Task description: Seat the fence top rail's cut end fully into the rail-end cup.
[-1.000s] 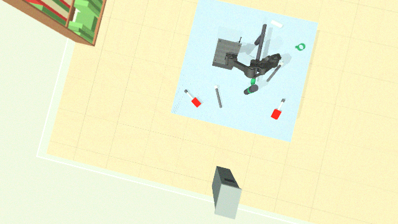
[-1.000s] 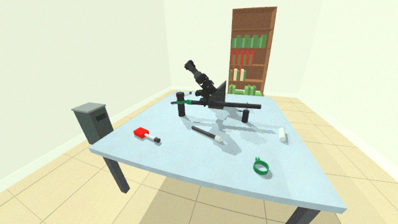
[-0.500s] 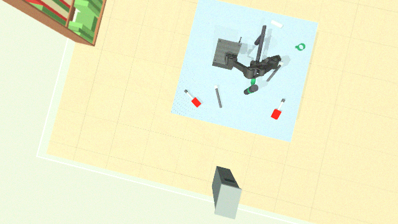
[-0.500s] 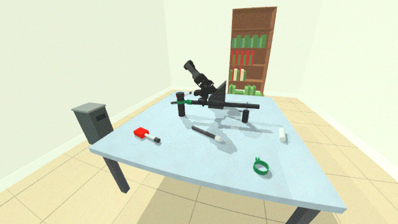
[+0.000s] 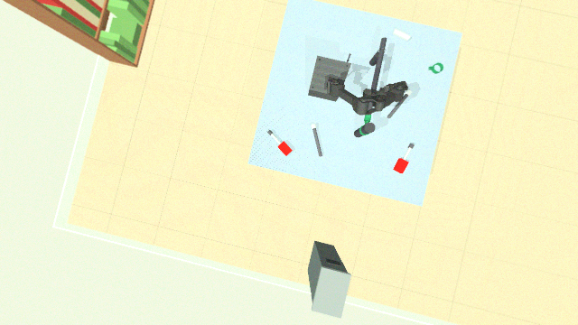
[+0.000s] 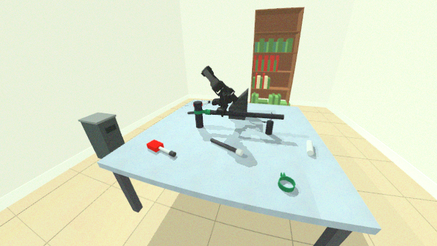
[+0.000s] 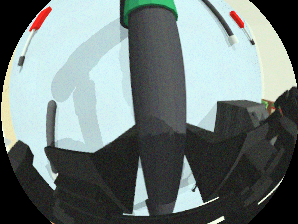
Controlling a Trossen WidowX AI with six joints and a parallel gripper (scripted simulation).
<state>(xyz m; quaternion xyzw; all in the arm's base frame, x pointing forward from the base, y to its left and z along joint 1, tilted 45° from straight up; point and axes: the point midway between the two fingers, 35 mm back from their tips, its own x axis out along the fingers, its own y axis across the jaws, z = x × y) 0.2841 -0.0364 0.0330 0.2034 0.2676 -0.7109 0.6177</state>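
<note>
The dark rail (image 5: 379, 63) (image 6: 263, 115) (image 7: 157, 75) lies level above the table, passing over the small post (image 5: 375, 58) (image 6: 269, 127); its loop cap is too small to make out clearly. My gripper (image 6: 222, 112) (image 7: 157, 127) is shut on the rail well back from its cut end. That end meets the mouth of the green rail-end cup (image 5: 368, 118) (image 6: 207, 111) (image 7: 150, 2) and looks in line with it; how deep it sits is hidden. The cup hangs on the green brace band (image 6: 198, 112), which is high around the big post (image 6: 199, 121), a little below its cap.
The arm's grey base (image 5: 330, 74) stands beside the rail. A dark rod (image 5: 399, 106) (image 6: 223, 146), another rod (image 5: 317, 141), two red-ended tools (image 5: 400, 165) (image 5: 284, 148), a white cylinder (image 5: 401, 34) (image 6: 310, 147) and a green ring (image 6: 287, 189) lie on the table.
</note>
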